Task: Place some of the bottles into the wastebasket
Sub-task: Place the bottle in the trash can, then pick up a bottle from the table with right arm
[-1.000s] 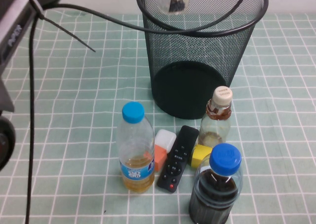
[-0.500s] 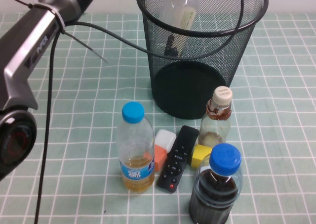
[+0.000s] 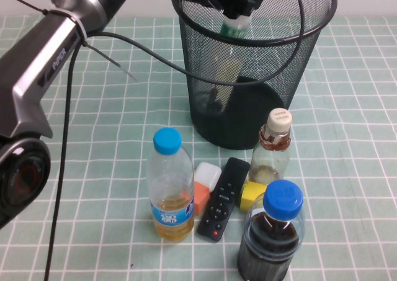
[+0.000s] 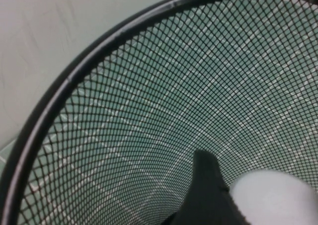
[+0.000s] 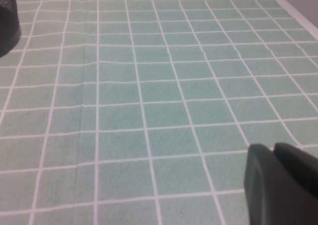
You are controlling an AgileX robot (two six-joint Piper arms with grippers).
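- The left pincer [image 3: 239, 5] is hanging over the mouth of the wastebasket [image 3: 298, 76], its tips dark against the mesh; whether it is gripping or letting go, I cannot tell.
- The squarish bottle [image 3: 232, 51] is standing steeply inside the wastebasket, white cap and green label just under the pincer, its lower body blurred behind the wire.
- The left wrist view is showing only mesh [image 4: 149, 111], one dark finger [image 4: 206, 185] and a pale blur.
- The right pincer [image 5: 283, 185] is showing only as a dark corner above bare cloth, out of the high view; its opening cannot be told.
- Bottles are numbering four: the one in the bin, the cream-capped bottle [image 3: 273, 147] just beside the bin's base, a yellow-liquid bottle [image 3: 169, 185] and a dark-liquid bottle [image 3: 273, 237], its base cut off by the frame.
- One black remote [image 3: 223, 197] is lying between them, with a white-and-orange block [image 3: 203, 185] and a yellow block [image 3: 251, 195].
- The worktop [image 3: 111, 126] is wearing green cloth gridded in white.
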